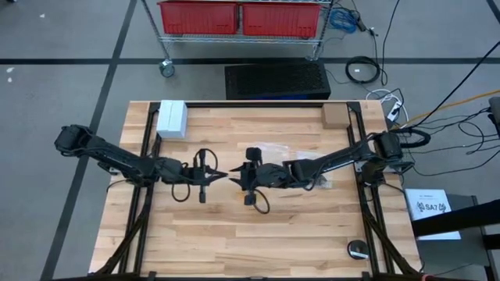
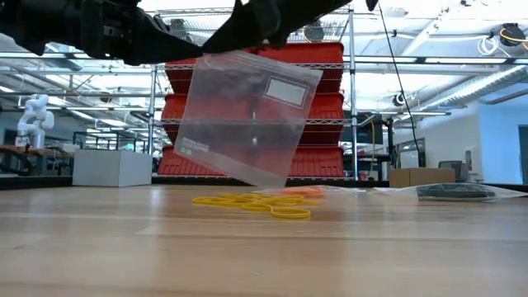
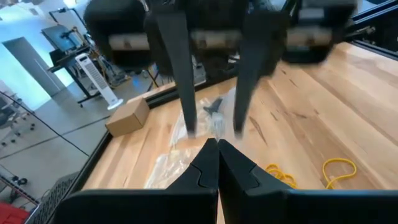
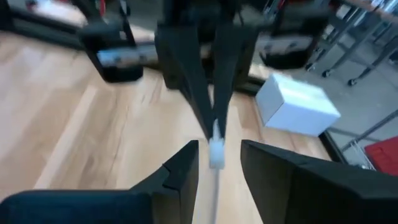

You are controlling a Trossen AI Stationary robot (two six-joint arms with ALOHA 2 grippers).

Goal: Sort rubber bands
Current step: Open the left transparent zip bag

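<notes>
A pile of yellow bands lies nearest on the desk, with a loose yellow loop at its near edge and some orange bands just behind. The left wrist view shows yellow bands on the wood too.

Above the pile hangs a clear bag, tilted, its lower corner close over the bands without clearly touching them. Its top edge is clamped in the left end effector, whose fingers are pressed together on the plastic. In the right wrist view the bag's edge stands between the right end effector's fingers, which are apart and not gripping it. Both end effectors meet tip to tip over the middle of the desk.

Another clear bag lies flat under the right arm. A white box sits near the far left corner, a brown box near the far right, and a small dark round thing near the right front edge.
</notes>
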